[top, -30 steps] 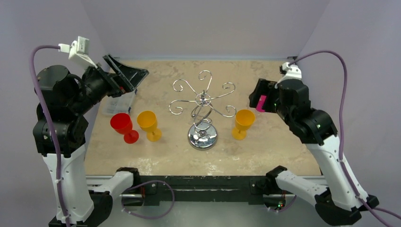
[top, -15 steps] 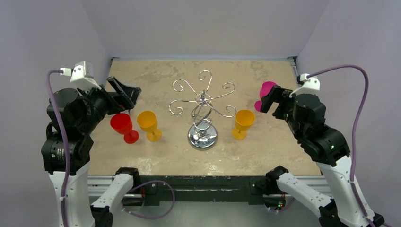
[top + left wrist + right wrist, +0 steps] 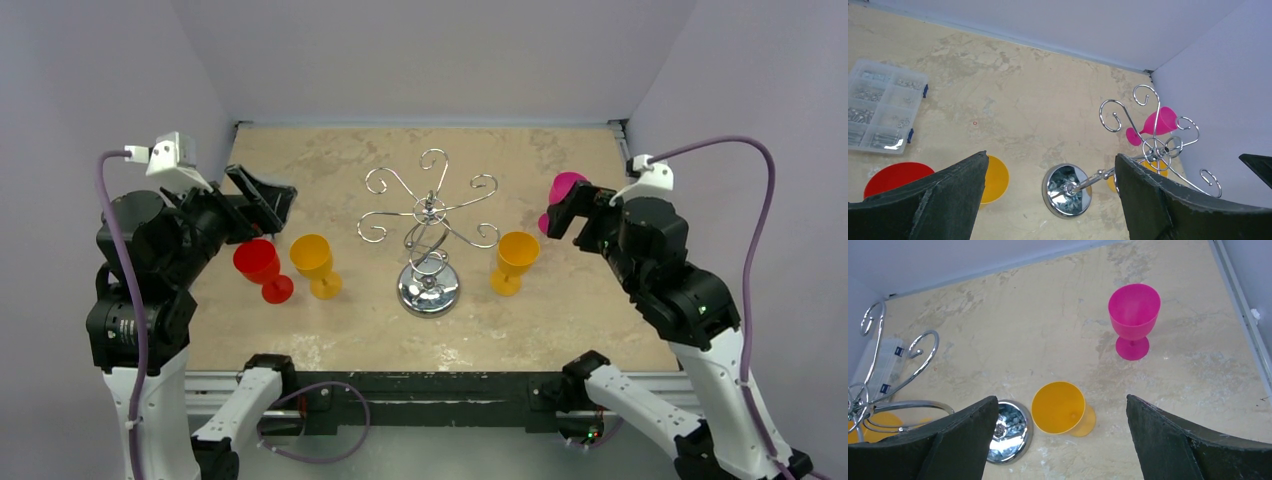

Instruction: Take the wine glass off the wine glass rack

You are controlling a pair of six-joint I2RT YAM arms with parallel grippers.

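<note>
Nearest the front edge of the table [image 3: 560, 330], at its middle: the round shiny base of the wire rack [image 3: 428, 286], upright, with curled arms spreading above. Left of that base, toward the left edge: a red glass [image 3: 262, 268] and, just beside it on the rack's side, an orange glass [image 3: 315, 263], both upright on the table top. Right of the base, near it but apart: a second orange glass [image 3: 514, 260], also upright. Above the left edge, just beyond the red glass: the left gripper [image 3: 265, 200], fingers spread wide, holding nothing. Opposite, toward the right edge: the right gripper [image 3: 566, 212], fingers likewise wide apart and empty. Just behind it: a pink glass [image 3: 1134, 320], upright on the table, well apart from the rack. By the left edge, seen from the left wrist: a clear parts box [image 3: 878, 112] with small compartments.
</note>
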